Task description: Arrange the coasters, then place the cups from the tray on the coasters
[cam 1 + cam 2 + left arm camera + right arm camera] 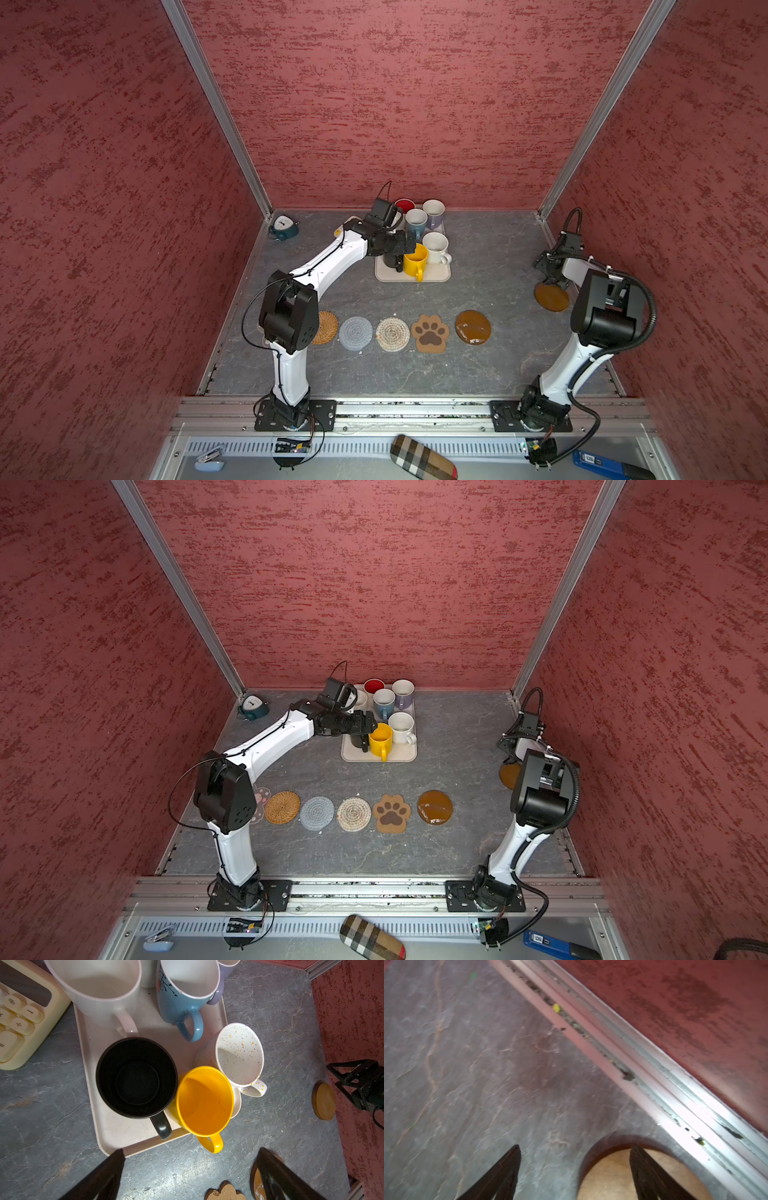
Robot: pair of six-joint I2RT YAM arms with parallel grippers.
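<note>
The tray (437, 275) is a beige rectangle with rounded corners and a low rim. It lies at the back middle of the grey table (490, 365), which has a veined surface like stone.

On the tray stand seven mugs with handles, all upright and close together:
- yellow mug (415, 259), smooth, at the front
- black mug (137, 1078), matt, touching the yellow one
- speckled white mug (435, 245), with small orange and grey dots
- blue mug (415, 222)
- lavender mug (434, 212)
- plain white mug (99, 987)
- white mug with red inside (404, 205)

There are also seven coasters, all flat on the table. Five make a clear row near the front: the woven tan round (282, 807), the grey crocheted round (355, 333), the beige crocheted round (392, 333), the brown paw-print coaster (430, 333) and a glossy brown disc (473, 327). The pink flower coaster (259, 800) lies at the left end, half hidden behind the left arm. The second brown disc (551, 297) lies well apart, near the right wall.

The left gripper (191, 1152) hangs above the front of the tray, over the black and yellow mugs. Its jaws are spread wide and hold nothing. The right gripper (576, 1147) is low over the second brown disc, also spread. One finger is over the disc and the other over bare table; I cannot tell if it touches.

A pale yellow calculator (20, 1022) with rounded keys lies just beside the tray.
</note>
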